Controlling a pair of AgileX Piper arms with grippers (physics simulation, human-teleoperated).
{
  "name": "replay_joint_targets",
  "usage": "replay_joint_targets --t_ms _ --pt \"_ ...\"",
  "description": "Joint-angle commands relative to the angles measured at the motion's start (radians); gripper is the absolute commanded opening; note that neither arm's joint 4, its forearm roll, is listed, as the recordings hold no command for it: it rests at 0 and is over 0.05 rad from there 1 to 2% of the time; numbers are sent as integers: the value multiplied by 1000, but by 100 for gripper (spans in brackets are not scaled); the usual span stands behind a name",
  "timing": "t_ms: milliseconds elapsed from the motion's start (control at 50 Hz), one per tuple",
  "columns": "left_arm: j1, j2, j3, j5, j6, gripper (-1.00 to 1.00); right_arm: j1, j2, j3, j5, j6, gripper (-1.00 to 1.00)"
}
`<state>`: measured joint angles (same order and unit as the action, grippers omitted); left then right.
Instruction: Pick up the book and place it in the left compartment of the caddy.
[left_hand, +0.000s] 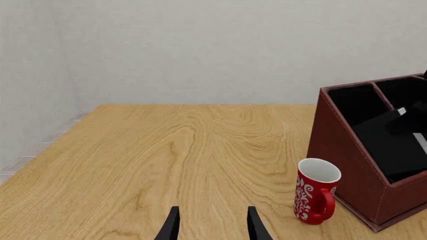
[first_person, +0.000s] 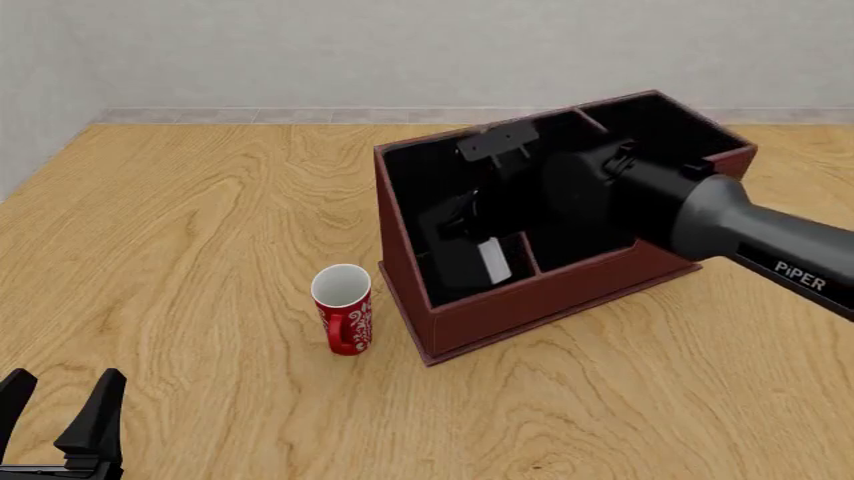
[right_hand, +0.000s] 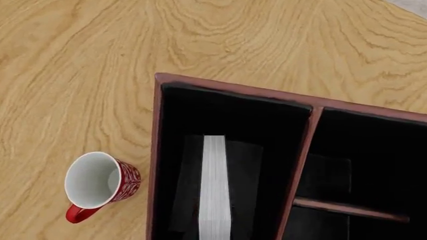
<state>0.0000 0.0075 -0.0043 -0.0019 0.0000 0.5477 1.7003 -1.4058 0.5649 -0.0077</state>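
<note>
The reddish-brown caddy (first_person: 534, 308) stands mid-table, and its side also shows in the left wrist view (left_hand: 343, 150). The black book (first_person: 478, 262), its white page edge showing, stands tilted inside the long left compartment (first_person: 424, 185). My right gripper (first_person: 461, 222) reaches down into that compartment and is shut on the book's upper part. In the right wrist view the page edge (right_hand: 215, 185) runs straight along the gripper's axis within the left compartment (right_hand: 227, 117). The fingers are hard to tell from the black lining. My left gripper (first_person: 64, 382) is open and empty, low at the near left.
A red cup (first_person: 344, 310) with white patterns stands upright just left of the caddy's near corner, and also shows in the left wrist view (left_hand: 315, 192) and the right wrist view (right_hand: 100, 182). A grey wall bounds the table at the back and left.
</note>
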Motion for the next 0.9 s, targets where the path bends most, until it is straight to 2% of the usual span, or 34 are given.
replay_joint_targets --t_ms 20,340,360,900 --pt "0 0 0 0 0 100 6 3 0 -17 26 -100" --pt "0 0 0 0 0 100 10 -4 6 -19 36 -100" --pt "0 0 0 0 0 100 11 -5 6 -19 35 100" --pt "0 0 0 0 0 100 24 -24 -10 8 32 100"
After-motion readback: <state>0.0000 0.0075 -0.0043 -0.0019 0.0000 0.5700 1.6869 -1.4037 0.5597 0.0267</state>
